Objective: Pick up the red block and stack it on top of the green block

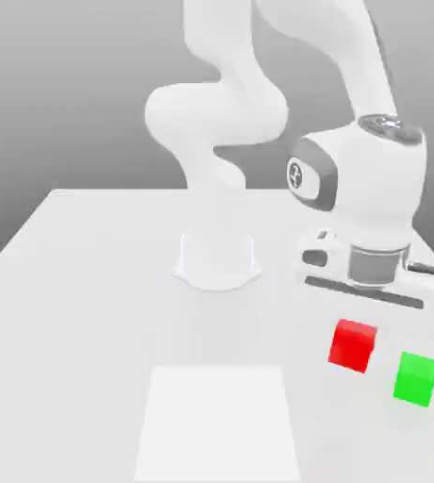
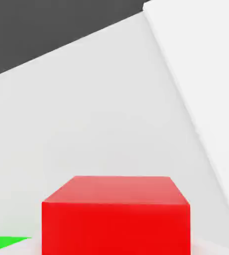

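The red block (image 1: pixel 353 344) is held in the air above the white table (image 1: pixel 89 311) at the exterior view's right. Directly above it stands my gripper (image 1: pixel 360 313), pointing down and shut on the red block. In the hand view the red block (image 2: pixel 116 216) looms very close, with its top face and one side showing. The green block (image 1: pixel 415 378) sits on the table just to the exterior view's right of the red one and a little nearer the front, with a small gap between them. A sliver of the green block (image 2: pixel 4 244) shows beside the red one in the hand view.
The arm's white base (image 1: pixel 217 259) stands at the middle of the table, behind the blocks. A flat, paler square patch (image 1: pixel 219 424) lies on the table near the front. The table's back edge (image 1: pixel 117 191) runs behind the base.
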Controlling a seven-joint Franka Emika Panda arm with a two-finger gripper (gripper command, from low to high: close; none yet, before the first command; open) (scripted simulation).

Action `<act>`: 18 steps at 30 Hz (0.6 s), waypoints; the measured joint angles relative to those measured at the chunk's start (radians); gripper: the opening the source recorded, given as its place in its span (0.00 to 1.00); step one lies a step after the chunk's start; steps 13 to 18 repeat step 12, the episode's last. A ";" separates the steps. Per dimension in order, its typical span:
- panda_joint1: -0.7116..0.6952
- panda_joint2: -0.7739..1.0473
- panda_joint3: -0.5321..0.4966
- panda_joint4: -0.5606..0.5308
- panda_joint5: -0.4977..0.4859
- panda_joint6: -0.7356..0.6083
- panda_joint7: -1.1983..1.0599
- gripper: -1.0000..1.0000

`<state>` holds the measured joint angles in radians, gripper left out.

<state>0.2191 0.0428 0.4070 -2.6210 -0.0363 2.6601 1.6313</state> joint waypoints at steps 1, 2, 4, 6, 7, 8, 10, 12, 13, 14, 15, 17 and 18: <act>0.036 0.003 0.020 0.023 -0.003 -0.019 -0.017 0.00; 0.049 0.016 0.025 0.037 -0.014 -0.021 -0.020 0.00; 0.057 0.060 0.014 0.050 -0.056 0.007 0.002 0.00; 0.071 0.113 -0.008 0.057 -0.110 0.049 0.039 0.00; 0.079 0.142 -0.021 0.059 -0.139 0.073 0.060 0.00; 0.093 0.171 -0.040 0.061 -0.168 0.097 0.081 0.00; 0.104 0.195 -0.056 0.062 -0.193 0.117 0.098 1.00; 0.104 0.195 -0.056 0.062 -0.193 0.117 0.098 1.00; 0.104 0.195 -0.056 0.062 -0.193 0.117 0.098 1.00; 0.104 0.195 -0.056 0.062 -0.193 0.117 0.098 1.00; 0.104 0.195 -0.056 0.062 -0.193 0.117 0.098 1.00; 0.104 0.195 -0.056 0.062 -0.193 0.117 0.098 1.00; 0.104 0.195 -0.056 0.062 -0.193 0.117 0.098 1.00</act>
